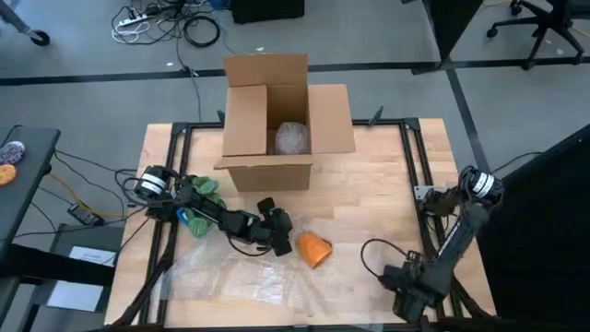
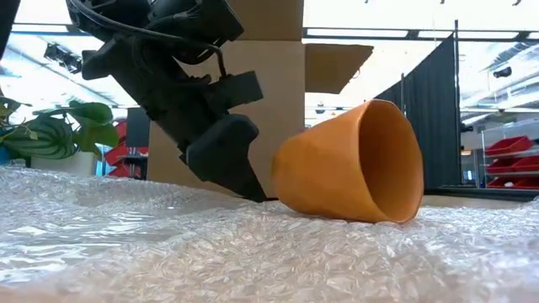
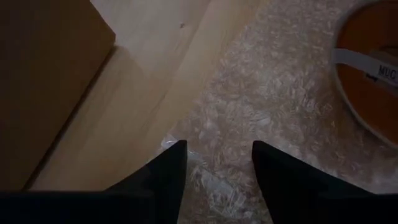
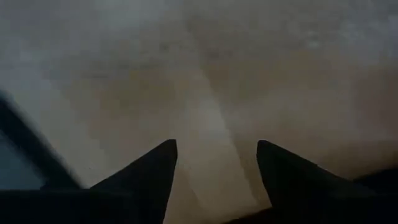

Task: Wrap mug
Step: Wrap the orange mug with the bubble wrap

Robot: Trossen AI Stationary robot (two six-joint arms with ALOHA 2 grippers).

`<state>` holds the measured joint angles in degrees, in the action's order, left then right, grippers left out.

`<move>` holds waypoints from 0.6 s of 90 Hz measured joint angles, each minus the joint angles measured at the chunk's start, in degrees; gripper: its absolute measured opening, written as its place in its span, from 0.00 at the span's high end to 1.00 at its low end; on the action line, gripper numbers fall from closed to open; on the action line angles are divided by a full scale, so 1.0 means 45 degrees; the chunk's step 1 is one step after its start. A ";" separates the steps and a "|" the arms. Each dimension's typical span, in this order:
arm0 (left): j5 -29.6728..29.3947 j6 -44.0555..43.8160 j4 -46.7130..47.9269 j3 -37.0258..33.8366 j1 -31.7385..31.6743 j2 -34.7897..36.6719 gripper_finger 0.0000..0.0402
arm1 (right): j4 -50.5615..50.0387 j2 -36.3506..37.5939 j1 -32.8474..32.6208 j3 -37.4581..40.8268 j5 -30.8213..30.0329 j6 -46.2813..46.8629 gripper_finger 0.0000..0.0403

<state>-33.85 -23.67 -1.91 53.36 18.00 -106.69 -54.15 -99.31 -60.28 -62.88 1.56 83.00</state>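
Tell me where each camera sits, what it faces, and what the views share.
High: raised, angled down on both arms, cardboard box, orange mug.
Low: table height, across bubble wrap at the mug, left gripper.
Left wrist: open fingers over wrap, mug beside.
Right wrist: open right gripper over bare table.
Three views share the mug.

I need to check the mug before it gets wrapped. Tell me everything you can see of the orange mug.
The orange mug is a smooth, tapered cup, matte orange inside and out; no handle shows. It lies on its side on the bubble wrap, open mouth facing the low camera and angled right. A pale label strip shows in the left wrist view. The left gripper, open, sits just beside its base, apparently not gripping it.
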 joint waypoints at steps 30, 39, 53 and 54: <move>-0.0005 0.0279 -0.0415 0.0005 0.0000 0.0000 0.58 | 0.2230 -0.0975 0.1320 0.0132 -0.0782 -0.1444 0.52; -0.0005 0.0265 -0.0531 0.0005 0.0000 0.0000 0.58 | 0.2966 -0.0922 0.1913 -0.0183 -0.2307 -0.2566 0.52; -0.0005 0.0265 -0.0747 0.0010 0.0000 0.0000 0.58 | 0.4840 -0.0981 0.2658 -0.0182 -0.4191 -0.5053 0.52; -0.0005 0.0265 -0.0759 0.0010 0.0000 0.0000 0.58 | 0.4996 -0.0980 0.2730 -0.0185 -0.4306 -0.5228 0.52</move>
<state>-33.87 -22.48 -5.33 53.41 18.00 -106.69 -31.67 -103.72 -48.00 -63.71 -17.82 59.47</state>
